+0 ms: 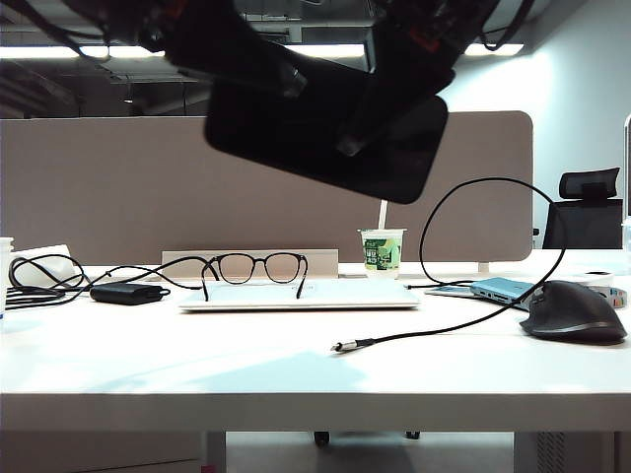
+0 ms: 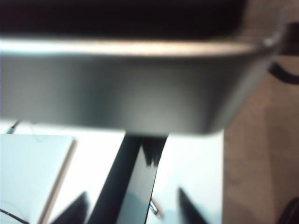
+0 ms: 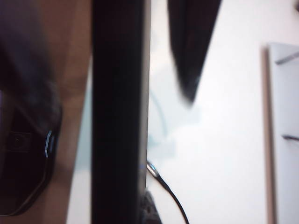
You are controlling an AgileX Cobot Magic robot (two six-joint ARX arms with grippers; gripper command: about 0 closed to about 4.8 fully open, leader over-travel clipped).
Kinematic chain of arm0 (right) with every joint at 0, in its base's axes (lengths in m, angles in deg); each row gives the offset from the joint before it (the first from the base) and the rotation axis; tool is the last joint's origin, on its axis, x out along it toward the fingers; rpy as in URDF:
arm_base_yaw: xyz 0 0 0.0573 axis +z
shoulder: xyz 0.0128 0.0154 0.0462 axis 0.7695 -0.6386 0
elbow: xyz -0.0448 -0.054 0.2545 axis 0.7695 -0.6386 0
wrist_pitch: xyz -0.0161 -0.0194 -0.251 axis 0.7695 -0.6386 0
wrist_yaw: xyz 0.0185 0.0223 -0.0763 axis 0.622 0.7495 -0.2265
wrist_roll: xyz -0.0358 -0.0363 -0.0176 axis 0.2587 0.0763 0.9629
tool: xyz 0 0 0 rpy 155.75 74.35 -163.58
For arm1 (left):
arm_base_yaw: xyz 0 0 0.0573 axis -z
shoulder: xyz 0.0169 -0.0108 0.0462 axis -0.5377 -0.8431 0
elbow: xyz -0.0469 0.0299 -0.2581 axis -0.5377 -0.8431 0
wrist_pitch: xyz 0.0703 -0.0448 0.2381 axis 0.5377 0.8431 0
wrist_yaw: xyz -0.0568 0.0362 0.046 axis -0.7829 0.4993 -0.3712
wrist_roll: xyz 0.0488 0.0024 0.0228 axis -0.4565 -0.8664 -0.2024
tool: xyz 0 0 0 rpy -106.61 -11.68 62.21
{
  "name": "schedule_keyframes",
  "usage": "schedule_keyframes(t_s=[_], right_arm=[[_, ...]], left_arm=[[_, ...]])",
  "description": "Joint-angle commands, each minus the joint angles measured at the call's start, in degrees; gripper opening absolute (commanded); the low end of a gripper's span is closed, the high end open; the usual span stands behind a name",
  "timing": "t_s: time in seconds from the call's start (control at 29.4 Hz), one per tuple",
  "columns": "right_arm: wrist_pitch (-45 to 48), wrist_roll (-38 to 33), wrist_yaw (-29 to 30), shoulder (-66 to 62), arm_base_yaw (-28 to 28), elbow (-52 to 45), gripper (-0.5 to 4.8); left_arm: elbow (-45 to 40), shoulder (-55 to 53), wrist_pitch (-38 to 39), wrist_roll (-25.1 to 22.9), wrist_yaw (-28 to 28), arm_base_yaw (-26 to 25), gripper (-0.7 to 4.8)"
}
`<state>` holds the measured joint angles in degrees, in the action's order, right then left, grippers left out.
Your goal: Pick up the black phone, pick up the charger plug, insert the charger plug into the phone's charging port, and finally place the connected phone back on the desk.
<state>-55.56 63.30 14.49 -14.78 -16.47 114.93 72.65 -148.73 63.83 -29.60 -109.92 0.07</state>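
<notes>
The white desk [image 1: 148, 365] takes up the whole lower half. Way above it at 12 o'clock the black phone [image 1: 325, 133] hangs tilted in the air. The right gripper [image 1: 355, 138] is clamped on it, and the left gripper [image 1: 281, 79] is at its upper edge, about half open. The charger plug [image 1: 341, 346] lies on the desk around 6 o'clock, well left of the mouse [image 1: 577, 310].

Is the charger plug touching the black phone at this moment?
Apart. The exterior view shows the black phone held high in the air by the right gripper, while the charger plug lies on the desk far below it.
</notes>
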Motion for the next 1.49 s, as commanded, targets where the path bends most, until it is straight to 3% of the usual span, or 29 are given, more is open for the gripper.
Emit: schedule_keyframes(t_s=[0.03, 0.24, 0.44, 0.71, 1.02, 1.19, 1.49], right_arm=[[1.33, -0.57, 1.07, 2.75, -0.68, 0.48, -0.01], [1.40, -1.20, 2.73, 7.45, -3.93, 0.50, -0.01], [4.59, -5.29, 8.50, 13.22, -8.48, 0.48, -0.01], [21.22, -19.96, 26.75, 16.20, -12.24, 0.48, -0.01], [36.41, -32.50, 35.36, 14.45, -12.09, 0.44, -0.01], [37.44, -34.82, 39.23, 13.22, -12.02, 0.44, -0.01], [37.46, -35.15, 41.22, 10.88, -9.62, 0.39, -0.01]], left_arm=[[0.31, 0.11, -3.28, 2.45, 0.57, -0.11, 3.92], [0.31, 0.11, -10.95, 8.20, 0.00, -1.05, 4.09], [0.31, 0.09, -24.59, 20.44, -6.25, -3.43, 4.09], [0.28, 0.04, -40.65, 32.76, -7.26, -3.63, 4.08], [0.28, 0.04, -52.33, 46.03, -8.37, -3.61, 4.03], [0.28, 0.04, -55.80, 50.62, -11.15, -3.61, 3.96], [0.28, 0.04, -56.02, 53.29, -15.10, -3.61, 3.94]])
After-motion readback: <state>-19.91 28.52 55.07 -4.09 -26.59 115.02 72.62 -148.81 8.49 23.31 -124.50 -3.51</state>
